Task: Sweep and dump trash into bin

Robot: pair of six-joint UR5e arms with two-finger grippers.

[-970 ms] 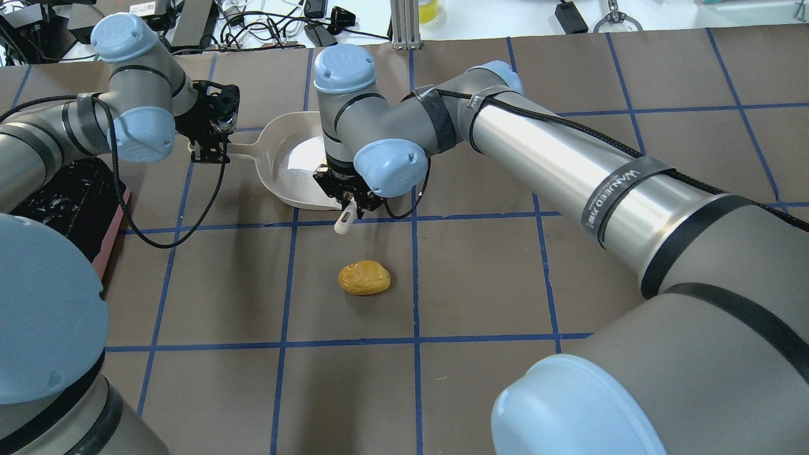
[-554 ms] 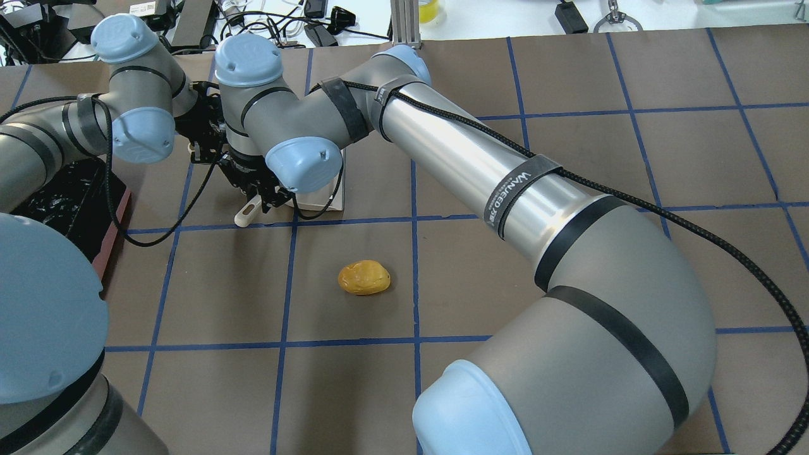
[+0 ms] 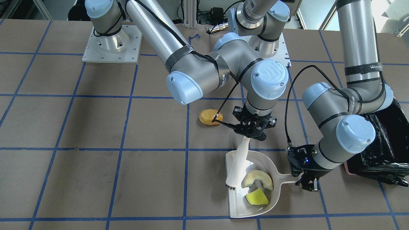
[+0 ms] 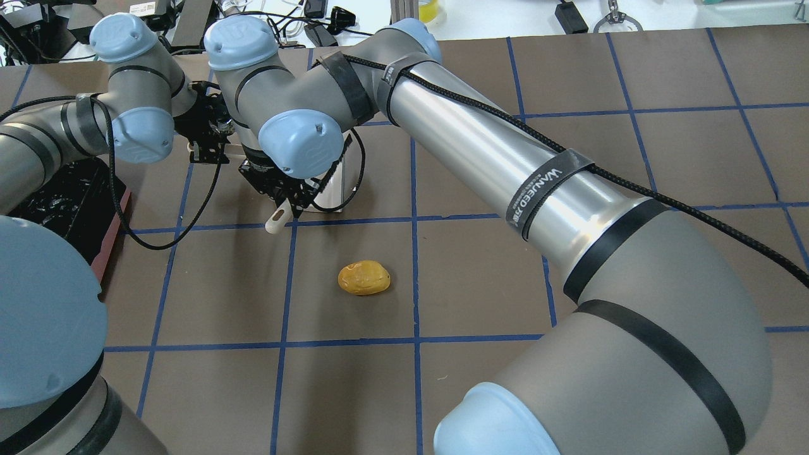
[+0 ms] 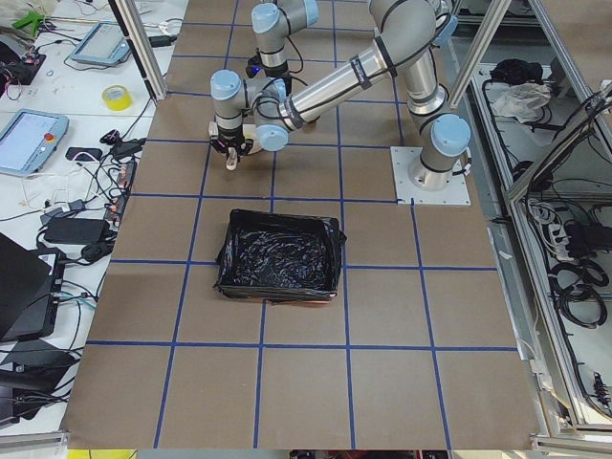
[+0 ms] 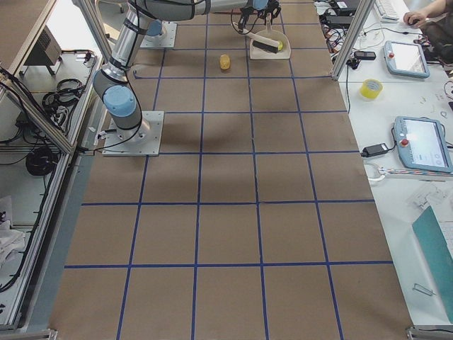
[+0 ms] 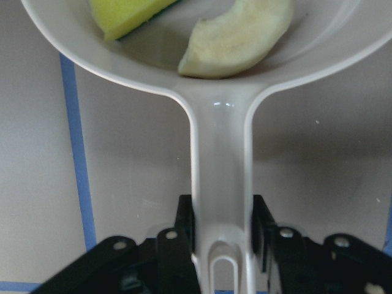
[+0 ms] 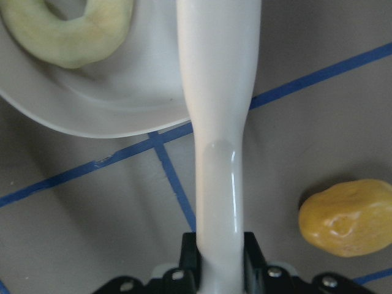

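Observation:
The pale grey dustpan (image 3: 260,161) lies on the table with the cream crescent (image 3: 257,179) and the yellow wedge (image 3: 256,197) in it. My left gripper (image 3: 306,180) is shut on the dustpan's handle (image 7: 220,159). My right gripper (image 3: 252,129) is shut on a white brush (image 3: 238,164), whose head is held up above the pan. The orange lump (image 4: 364,278) lies on the table, apart from the pan, near the right gripper (image 8: 220,257). The bin (image 3: 383,143), with its black bag, stands beside my left arm.
The brown table mat carries blue tape grid lines (image 4: 414,278). In the overhead view my right arm (image 4: 480,151) covers most of the dustpan. Cables and devices (image 4: 316,25) lie beyond the table's far edge.
My right arm has swung to the overhead view's left across the dustpan with the brush, then back a little. It now covers the pan. The left gripper and the orange lump have not moved.

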